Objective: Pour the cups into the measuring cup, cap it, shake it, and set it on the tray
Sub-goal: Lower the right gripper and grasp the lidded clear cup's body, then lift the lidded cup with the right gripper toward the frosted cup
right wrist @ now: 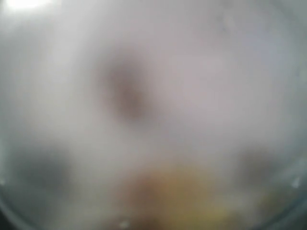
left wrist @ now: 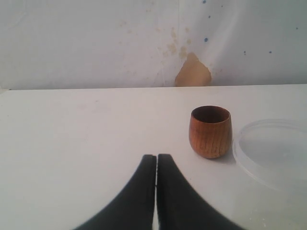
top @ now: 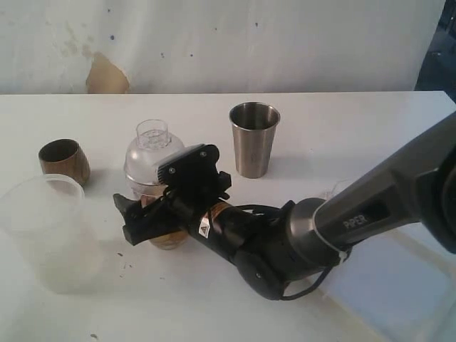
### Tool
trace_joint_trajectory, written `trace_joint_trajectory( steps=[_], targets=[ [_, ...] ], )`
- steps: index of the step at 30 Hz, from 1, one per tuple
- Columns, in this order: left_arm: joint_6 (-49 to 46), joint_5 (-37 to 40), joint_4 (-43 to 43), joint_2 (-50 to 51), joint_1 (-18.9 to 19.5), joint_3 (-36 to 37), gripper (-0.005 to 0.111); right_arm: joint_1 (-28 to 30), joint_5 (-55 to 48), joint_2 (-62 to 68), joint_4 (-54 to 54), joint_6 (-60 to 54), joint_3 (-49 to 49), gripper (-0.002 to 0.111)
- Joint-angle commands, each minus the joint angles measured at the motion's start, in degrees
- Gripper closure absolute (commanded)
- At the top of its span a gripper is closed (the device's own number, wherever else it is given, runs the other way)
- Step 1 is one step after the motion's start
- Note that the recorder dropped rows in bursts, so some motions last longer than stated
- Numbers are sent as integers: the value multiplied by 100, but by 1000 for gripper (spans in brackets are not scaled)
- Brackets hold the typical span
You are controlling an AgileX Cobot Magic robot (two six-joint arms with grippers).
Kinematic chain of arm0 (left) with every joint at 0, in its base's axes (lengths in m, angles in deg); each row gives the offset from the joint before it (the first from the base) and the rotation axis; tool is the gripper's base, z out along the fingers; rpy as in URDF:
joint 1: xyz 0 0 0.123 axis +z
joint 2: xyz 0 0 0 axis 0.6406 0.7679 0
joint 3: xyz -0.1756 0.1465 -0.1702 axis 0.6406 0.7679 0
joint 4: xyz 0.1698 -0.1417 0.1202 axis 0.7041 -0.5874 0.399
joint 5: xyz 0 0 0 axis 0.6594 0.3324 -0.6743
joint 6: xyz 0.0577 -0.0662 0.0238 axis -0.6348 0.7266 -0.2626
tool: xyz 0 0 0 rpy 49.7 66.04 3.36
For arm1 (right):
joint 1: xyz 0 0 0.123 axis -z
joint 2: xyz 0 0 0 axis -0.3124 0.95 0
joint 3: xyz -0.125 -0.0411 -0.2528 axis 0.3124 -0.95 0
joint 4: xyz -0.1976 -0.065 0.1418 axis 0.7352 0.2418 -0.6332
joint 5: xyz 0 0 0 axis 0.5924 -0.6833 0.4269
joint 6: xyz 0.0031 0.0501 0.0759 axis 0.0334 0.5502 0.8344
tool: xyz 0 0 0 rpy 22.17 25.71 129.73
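The measuring cup (top: 169, 239) stands mid-table with its domed lid (top: 152, 155) on and brownish contents inside. Pouring and capping look done; shaking and the move to the tray (top: 420, 292), at its 4 o'clock, are left. The right gripper (top: 132, 217) spreads wide around the cup, its hold uncertain. The left gripper (left wrist: 156, 160) is closed and empty.

A white wall (top: 214, 43) is standing behind a white table (top: 356, 121), its paint showing a tan patch (top: 107, 75) just above the table's far edge, with faint yellowish stains and a few dark specks scattering around it. Soft, even light is falling across the tabletop, casting only weak shadows. At the wall's right end a dark blue strip (top: 443, 43) is showing, too blurred to identify.
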Motion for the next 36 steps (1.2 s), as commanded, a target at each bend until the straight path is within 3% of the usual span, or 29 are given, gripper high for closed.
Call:
trace_joint_trajectory(
  steps=[1, 3, 6, 11, 16, 19, 20, 23, 24, 26, 27, 28, 29, 31, 32, 33, 35, 36],
  targets=[
    [16, -72, -44, -26, 0, 30, 106, -22, 110, 10, -141, 28, 29, 38],
    [16, -72, -44, -26, 0, 30, 106, -22, 110, 10, -170, 28, 29, 71],
    [16, -72, -44, -26, 0, 30, 106, -22, 124, -1, -350, 58, 29, 108],
    [16, -72, -44, -26, 0, 30, 106, -22, 262, -108, -340, 26, 29, 107],
    [16, -72, -44, -26, 0, 30, 106, -22, -45, -1149, -368, -112, -116, 108],
    [16, -72, -44, -26, 0, 30, 106, 266, -499, -1542, -1379, -288, 48, 108],
    [16, -72, -44, -26, 0, 30, 106, 368, -693, -1570, -1230, 163, 177, 108],
    [16, -72, -44, -26, 0, 30, 106, 267, -1579, -1698, 1885, 1643, 589, 108],
    [16, -72, -44, -26, 0, 30, 106, 116, -2072, -1729, 2227, 1524, 733, 108],
    [16, -72, -44, -26, 0, 30, 106, 165, -2578, -1739, 652, 55, 897, 108],
    [16, -72, -44, -26, 0, 30, 106, 337, -2394, -1739, -844, -545, 911, 108],
    [16, -72, -44, -26, 0, 30, 106, 479, -2186, -1763, -1796, -471, 896, 108],
    [16, -72, -44, -26, 0, 30, 106, 548, -2173, -1806, -1607, -162, 896, 108],
    [16, -72, -44, -26, 0, 30, 106, 397, -2493, -2016, 798, 654, 896, 108],
    [16, -72, -44, -26, 0, 30, 106, 273, -2655, -2103, 1328, 728, 896, 108],
    [16, -72, -44, -26, 0, 30, 106, 214, -2728, -2115, 1041, 255, 896, 108],
    [16, -72, -44, -26, 0, 30, 106, 432, -2543, -2017, -1226, -455, 896, 108],
    [16, -72, -44, -26, 0, 30, 106, 486, -2587, -2018, -1624, -412, 896, 108]
  ],
)
